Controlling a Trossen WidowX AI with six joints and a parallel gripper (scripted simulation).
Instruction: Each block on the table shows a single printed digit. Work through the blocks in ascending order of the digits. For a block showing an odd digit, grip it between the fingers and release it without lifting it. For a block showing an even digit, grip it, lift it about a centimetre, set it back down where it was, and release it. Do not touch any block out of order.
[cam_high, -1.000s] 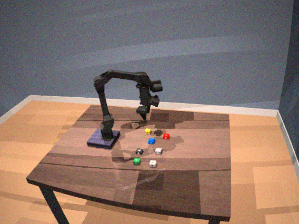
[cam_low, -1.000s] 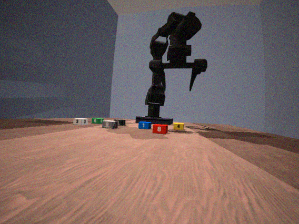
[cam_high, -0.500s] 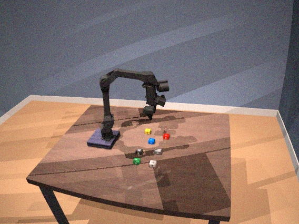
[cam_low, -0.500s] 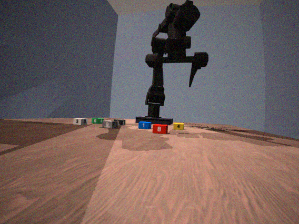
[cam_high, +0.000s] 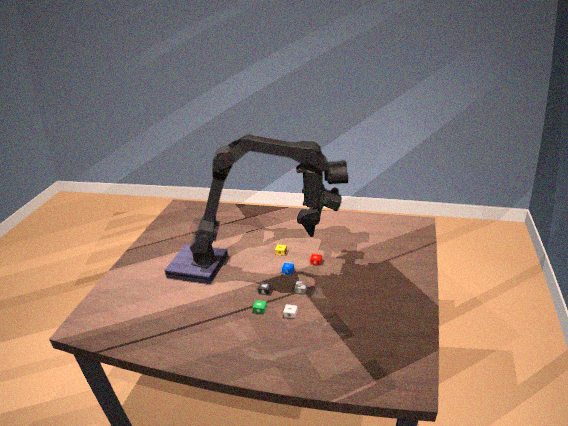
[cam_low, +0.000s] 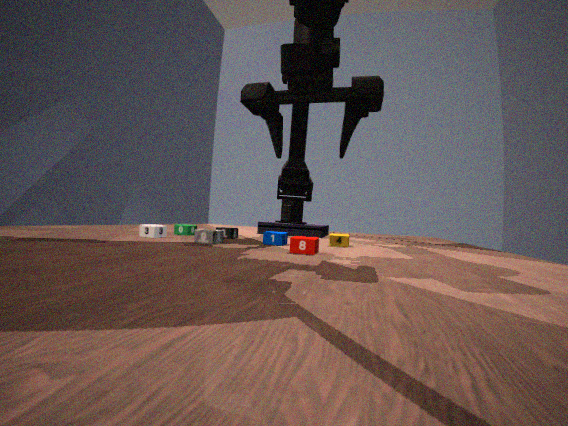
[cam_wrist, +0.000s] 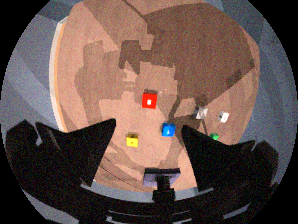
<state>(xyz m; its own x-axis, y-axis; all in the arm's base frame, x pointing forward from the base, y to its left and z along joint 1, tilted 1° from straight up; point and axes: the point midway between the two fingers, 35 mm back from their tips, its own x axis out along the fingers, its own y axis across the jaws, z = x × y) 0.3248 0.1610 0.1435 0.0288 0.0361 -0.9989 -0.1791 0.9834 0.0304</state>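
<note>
My gripper (cam_high: 311, 235) (cam_low: 311, 157) (cam_wrist: 149, 125) is open and empty, high above the table, roughly over the red block. The red block (cam_high: 316, 259) (cam_low: 304, 245) (cam_wrist: 149, 100) shows an 8. The blue block (cam_high: 288, 269) (cam_low: 275, 238) (cam_wrist: 168, 130) shows a 1. The yellow block (cam_high: 281, 250) (cam_low: 339, 240) (cam_wrist: 132, 141) shows a 4. The white block (cam_high: 290, 311) (cam_low: 152, 231) (cam_wrist: 224, 117) shows a 3. The green block (cam_high: 259, 307) (cam_low: 185, 229) (cam_wrist: 214, 136) seems to show a 0. The digits on the grey block (cam_high: 300, 287) (cam_low: 208, 236) (cam_wrist: 201, 112) and black block (cam_high: 264, 288) (cam_low: 228, 233) are unclear.
The arm's base plate (cam_high: 192, 272) (cam_low: 320, 231) (cam_wrist: 150, 176) stands on the wooden table (cam_high: 150, 310) beyond the blocks in the exterior view. The blue block lies between the red, yellow, grey and black blocks. Dark shadows cross the table top.
</note>
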